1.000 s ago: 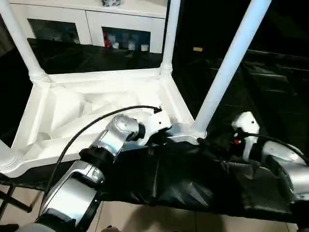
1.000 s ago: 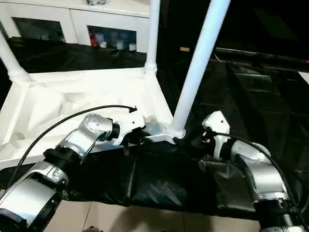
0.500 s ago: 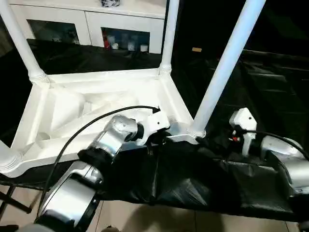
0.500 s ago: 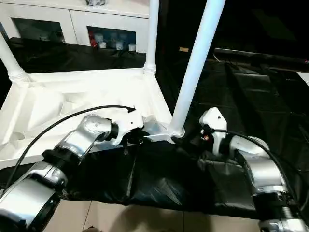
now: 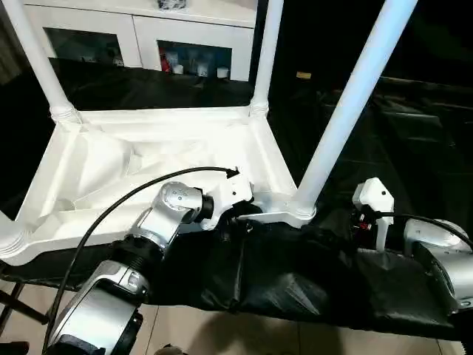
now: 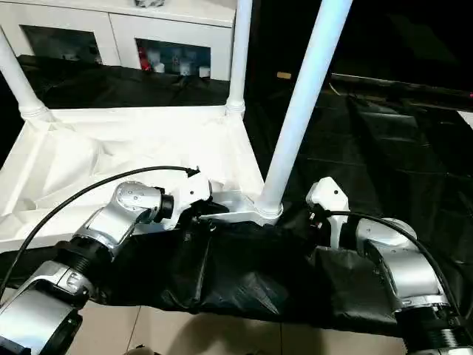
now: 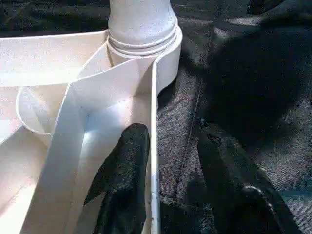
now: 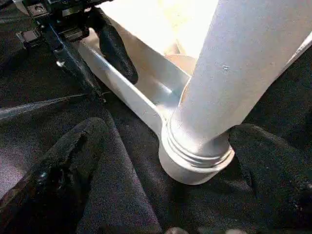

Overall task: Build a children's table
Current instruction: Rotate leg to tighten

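Black cloth (image 5: pixel 310 281) covers the work surface, and behind it I see a white cabinet (image 5: pixel 148 37) with glass doors. On the cloth lies the children's table top (image 5: pixel 148 170), upside down, ribbed underside facing up. I take its near right corner socket (image 5: pixel 299 213) as my landmark.

Well to the left of that socket, at the far left corner of the top, one leg (image 5: pixel 37 63) stands upright with its ridged collar seated. At the near left corner only a collar (image 5: pixel 9 240) shows at the edge of my head view.

Just left of the socket, my left gripper (image 7: pixel 168 175) straddles the near rim of the top. One black finger (image 7: pixel 124 170) sits inside the rim against the white wall, the other (image 7: pixel 229 180) outside on the cloth, so the narrow rim runs between them. The fingers stand a moderate way apart; I cannot tell if they are pressing the rim. The left forearm (image 5: pixel 159 222) reaches in over the cloth, its black cable arcing above it.

Beyond the socket, at the far right corner, another leg (image 5: pixel 262 59) stands upright.

In the socket itself stands the near right leg (image 5: pixel 347 111), upright, its ridged collar (image 8: pixel 195 151) down against the socket mouth.

Just right of the socket, my right gripper (image 8: pixel 165 161) is spread wide around the base of that leg, one finger (image 8: pixel 68 161) on each side, both clear of the collar and hovering a little above the cloth. Its white wrist housing (image 5: pixel 373 200) sits near the socket.
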Tool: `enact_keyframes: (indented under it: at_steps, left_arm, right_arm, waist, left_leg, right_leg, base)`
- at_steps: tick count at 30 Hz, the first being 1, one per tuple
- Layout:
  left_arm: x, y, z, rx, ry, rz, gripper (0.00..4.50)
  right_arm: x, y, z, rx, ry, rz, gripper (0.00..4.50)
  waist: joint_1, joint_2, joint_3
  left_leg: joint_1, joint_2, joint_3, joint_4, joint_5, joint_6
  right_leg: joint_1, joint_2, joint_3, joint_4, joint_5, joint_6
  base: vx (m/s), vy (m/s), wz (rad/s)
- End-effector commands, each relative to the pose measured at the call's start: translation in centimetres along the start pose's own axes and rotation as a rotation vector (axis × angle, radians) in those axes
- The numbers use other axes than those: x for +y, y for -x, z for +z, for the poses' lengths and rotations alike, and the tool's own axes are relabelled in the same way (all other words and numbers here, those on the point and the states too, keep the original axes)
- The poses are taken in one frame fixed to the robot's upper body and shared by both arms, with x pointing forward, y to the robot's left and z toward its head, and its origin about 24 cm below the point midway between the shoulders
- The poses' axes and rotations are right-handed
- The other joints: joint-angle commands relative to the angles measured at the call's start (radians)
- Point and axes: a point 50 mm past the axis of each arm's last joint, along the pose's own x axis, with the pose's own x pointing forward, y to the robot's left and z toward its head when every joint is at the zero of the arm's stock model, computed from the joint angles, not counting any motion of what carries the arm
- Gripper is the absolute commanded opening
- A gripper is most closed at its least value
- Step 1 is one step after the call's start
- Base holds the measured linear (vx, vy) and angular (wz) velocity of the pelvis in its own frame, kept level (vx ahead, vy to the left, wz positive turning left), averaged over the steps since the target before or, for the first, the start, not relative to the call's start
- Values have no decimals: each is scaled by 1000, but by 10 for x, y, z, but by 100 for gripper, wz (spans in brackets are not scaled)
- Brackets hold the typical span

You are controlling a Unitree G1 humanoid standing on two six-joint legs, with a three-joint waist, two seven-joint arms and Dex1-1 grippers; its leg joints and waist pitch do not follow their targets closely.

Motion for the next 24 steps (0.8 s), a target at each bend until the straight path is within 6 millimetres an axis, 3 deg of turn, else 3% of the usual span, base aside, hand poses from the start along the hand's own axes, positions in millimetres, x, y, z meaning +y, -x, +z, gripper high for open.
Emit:
enact_keyframes:
  at_steps: [1,7,8,9,12,15,16,17,19,20,21,22,23,24]
  left_arm:
    - [1,2,6,-28,-25,21,226]
    - [9,16,25,-200,-6,146,235]
    - [8,22,24,-205,-3,158,235]
    - [7,25,21,-185,-6,150,235]
    - [2,25,10,-117,-16,124,235]
    - [-1,29,11,-134,4,115,235]
    - [-2,31,12,-144,12,112,235]
    - [-3,35,13,-160,27,107,235]
    - [-8,47,17,-203,67,87,235]
    - [-13,55,18,-223,86,67,235]
    - [-13,55,18,-223,86,67,235]
    - [-21,64,19,-238,105,41,235]
    - [-31,76,19,-250,135,20,235]
    - [-43,89,17,-236,160,3,235]
  right_arm:
    - [3,0,5,-14,20,19,450]
    - [13,5,11,-45,-15,79,450]
    - [14,6,12,-47,-17,85,450]
    - [14,7,11,-46,-17,80,450]
    - [14,7,9,-41,-20,72,450]
    - [20,7,11,-53,-46,121,450]
    - [22,7,12,-57,-52,133,450]
    - [23,5,13,-63,-55,140,450]
    - [27,0,15,-80,-60,153,450]
    - [30,-5,16,-88,-64,158,450]
    - [30,-5,16,-88,-64,158,450]
    - [33,-12,16,-93,-63,163,450]
    - [35,-24,16,-101,-67,151,450]
    - [37,-38,16,-118,-76,138,450]
  waist:
    - [4,-8,-68]
    - [3,-6,-67]
    - [5,-12,-66]
    - [4,-9,-64]
    - [3,-1,-63]
    - [3,1,-65]
    - [4,11,-66]
    - [4,9,-67]
    - [4,24,-67]
    - [2,21,-69]
    - [-2,17,-66]
    - [-2,19,-63]
    - [-5,20,-62]
    - [-14,13,-56]
  left_leg:
    - [-3,18,3,-57,-159,81]
    - [-2,19,2,-58,-177,81]
    - [-2,21,2,-58,-180,81]
    - [-6,22,0,-61,-185,82]
    - [0,20,1,-62,-201,67]
    - [2,22,0,-63,-204,55]
    - [3,23,0,-63,-202,54]
    - [3,24,-1,-63,-197,53]
    - [1,22,-1,-63,-193,50]
    - [3,26,-2,-64,-192,40]
    - [-5,23,-2,-67,-189,44]
    - [2,19,2,-65,-216,43]
    - [-3,20,-1,-68,-218,35]
    - [-8,19,-1,-75,-245,24]
  right_leg:
    - [61,-45,37,-63,-156,-222]
    - [62,-45,36,-64,-167,-229]
    - [64,-45,36,-63,-168,-229]
    - [62,-46,36,-63,-189,-220]
    - [54,-43,37,-72,-253,-189]
    - [54,-42,38,-69,-220,-194]
    - [55,-41,39,-67,-180,-210]
    - [56,-42,39,-63,-161,-216]
    - [57,-41,38,-57,-123,-241]
    - [61,-46,39,-51,-108,-252]
    - [63,-43,38,-53,-114,-252]
    - [56,-37,36,-63,-166,-241]
    - [60,-42,38,-59,-182,-239]
    - [57,-39,36,-65,-250,-221]
  base:
    - [0,0,0]
    - [0,0,0]
    - [0,0,0]
    - [0,0,0]
    - [0,0,0]
    - [0,0,0]
    - [0,0,0]
    - [0,0,0]
    - [0,0,0]
    - [0,0,0]
    - [0,0,0]
    - [0,0,0]
    - [0,0,0]
    - [0,0,0]
